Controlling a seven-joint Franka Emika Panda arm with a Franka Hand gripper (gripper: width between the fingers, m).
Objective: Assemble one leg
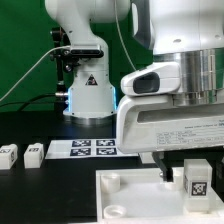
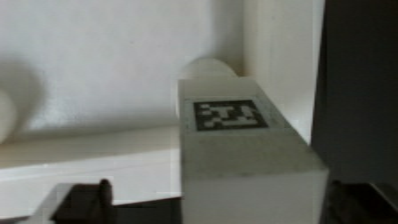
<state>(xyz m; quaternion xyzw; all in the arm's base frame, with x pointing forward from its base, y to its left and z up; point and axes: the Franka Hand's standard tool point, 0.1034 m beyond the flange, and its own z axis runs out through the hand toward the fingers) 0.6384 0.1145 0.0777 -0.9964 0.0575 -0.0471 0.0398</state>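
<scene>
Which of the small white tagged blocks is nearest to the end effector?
The small white plastic block at the large flat white panel; the other three lie apart on the black table.

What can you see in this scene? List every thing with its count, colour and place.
leg: one, white with black-and-white tag, at the panel on the exterior view's right
spare legs: three, white, tagged, on the table, two at the exterior view's left and one behind the panel
panel: one, white, round sockets, front of table
marker board: one, white, four tags, flat before the arm's base
table: one, black
robot arm: one, white, behind
gripper: one, dark fingers, open, either side of the leg
</scene>
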